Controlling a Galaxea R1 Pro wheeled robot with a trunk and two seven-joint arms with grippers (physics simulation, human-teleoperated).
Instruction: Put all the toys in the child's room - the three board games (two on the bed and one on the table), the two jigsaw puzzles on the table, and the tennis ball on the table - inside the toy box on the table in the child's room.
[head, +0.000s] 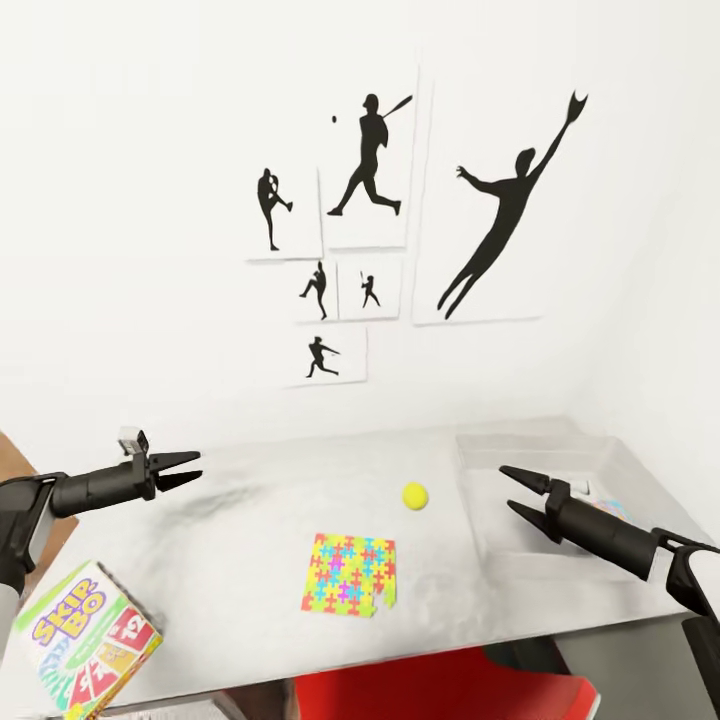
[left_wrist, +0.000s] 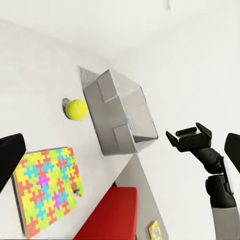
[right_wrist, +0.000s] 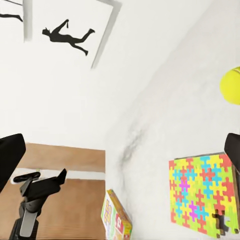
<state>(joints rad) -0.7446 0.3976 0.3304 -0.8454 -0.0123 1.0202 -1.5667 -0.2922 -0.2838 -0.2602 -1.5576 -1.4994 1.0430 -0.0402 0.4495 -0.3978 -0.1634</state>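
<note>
Nearest the head camera, a red flat-topped object (head: 450, 690) sits just below the front edge of the long pale grey-white marbled table (head: 250, 540), while a white-green "Skip-Bo" board game box (head: 85, 640) stands tilted at the tabletop's near left corner. At centre lies a thin multicoloured jigsaw puzzle square (head: 349, 574) of interlocking yellow, pink, blue, green and orange pieces, flat on the marbled surface. Beyond it, a small yellow-green tennis ball (head: 415, 495) rests near the left wall of the shallow pale grey toy box (head: 480, 500), which occupies the table's right end (a patch of bright colour shows inside it, behind the right arm; what it is cannot be told). Black left gripper (head: 190, 468) hovers over the table's left side, jaws spread wide and empty. Black right gripper (head: 518, 495) hangs above the toy box, fingers spread wide, holding nothing. Black baseball-player silhouette pictures (head: 370, 160) hang on the white wall behind. An upright brown wooden panel appears in the right wrist view.
</note>
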